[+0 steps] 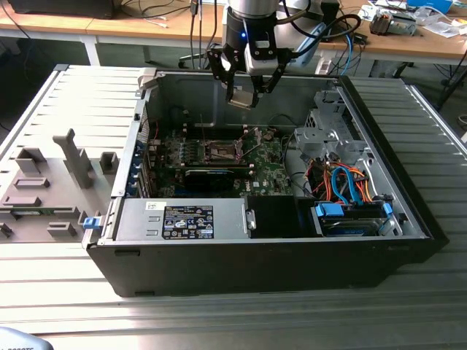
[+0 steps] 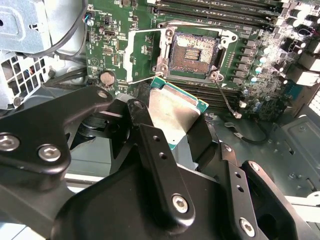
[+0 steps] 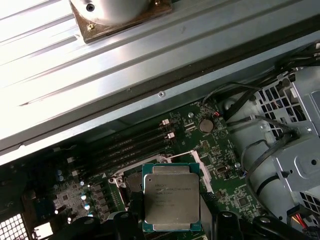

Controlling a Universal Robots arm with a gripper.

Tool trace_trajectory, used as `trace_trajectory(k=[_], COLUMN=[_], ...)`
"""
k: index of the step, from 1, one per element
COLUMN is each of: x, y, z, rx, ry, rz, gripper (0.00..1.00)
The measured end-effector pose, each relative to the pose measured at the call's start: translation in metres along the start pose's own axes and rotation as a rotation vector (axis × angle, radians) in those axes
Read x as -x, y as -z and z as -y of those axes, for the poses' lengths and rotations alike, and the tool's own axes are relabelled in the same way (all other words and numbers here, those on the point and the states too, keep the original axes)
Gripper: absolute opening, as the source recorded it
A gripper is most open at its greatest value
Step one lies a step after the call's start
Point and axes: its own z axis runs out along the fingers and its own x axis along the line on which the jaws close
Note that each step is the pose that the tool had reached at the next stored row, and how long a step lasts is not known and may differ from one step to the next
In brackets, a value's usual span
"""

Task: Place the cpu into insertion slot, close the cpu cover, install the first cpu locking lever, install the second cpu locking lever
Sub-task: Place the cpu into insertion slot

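My gripper hangs over the open computer case, shut on the cpu, a flat square chip with a silvery top and a green edge. In the first wrist view the cpu sits between the two dark fingers, held by its sides. The insertion slot is a dark square recess with a shiny rim on the green motherboard, bare and some way below the chip. The cpu cover stands swung open beside the slot. A thin locking lever sticks out at the slot's other side.
Long black memory slots run beside the socket. A metal drive cage with orange and blue cables fills the exterior view's right of the case. The power supply sits at the front. Grey moulded fixtures lie outside on the exterior view's left.
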Motion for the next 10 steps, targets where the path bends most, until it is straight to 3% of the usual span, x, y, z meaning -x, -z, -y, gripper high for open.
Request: trace_trajectory(k=[10], x=[0.0], y=[-0.0002], z=[0.0], rx=[0.0001], ry=[-0.008], rz=[0.0007], gripper=[0.54])
